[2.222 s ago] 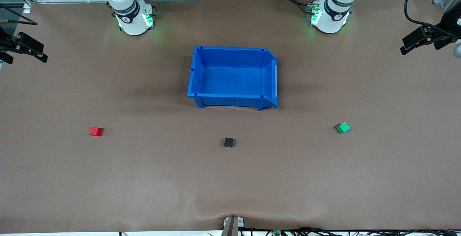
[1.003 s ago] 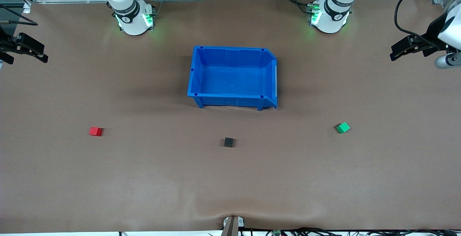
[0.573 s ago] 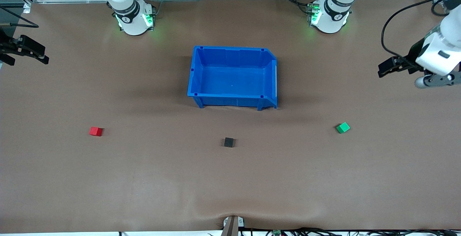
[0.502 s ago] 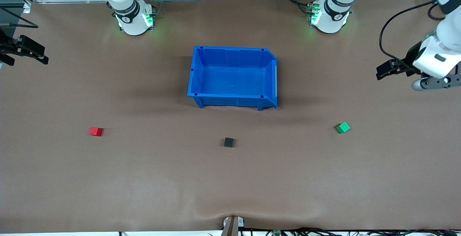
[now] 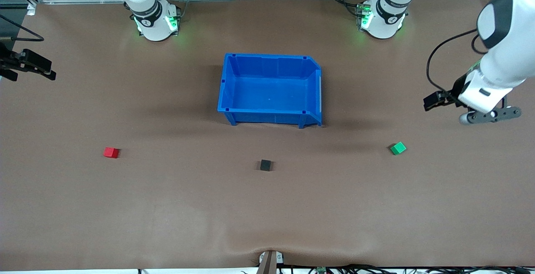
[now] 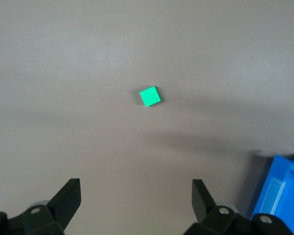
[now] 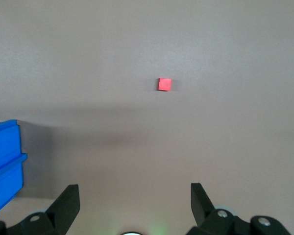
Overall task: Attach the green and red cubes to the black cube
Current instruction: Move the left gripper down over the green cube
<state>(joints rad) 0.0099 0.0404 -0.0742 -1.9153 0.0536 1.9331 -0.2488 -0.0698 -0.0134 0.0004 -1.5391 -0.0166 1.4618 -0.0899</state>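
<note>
Bare table (image 5: 267,215) around black cube (image 5: 265,165)

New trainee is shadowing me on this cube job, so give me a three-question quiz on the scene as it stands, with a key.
1. True or false: the green cube already touches the black cube.
2. Which cube lies toward the right arm's end of the table?
A. green
B. red
C. black
3. Fill in: the blue bin holds ____ cubes.

Key
1. False: they lie well apart on the table.
2. B: the red cube. The right end effector is open above that end; the left end effector, also open, has the green cube in view.
3. No.
</note>
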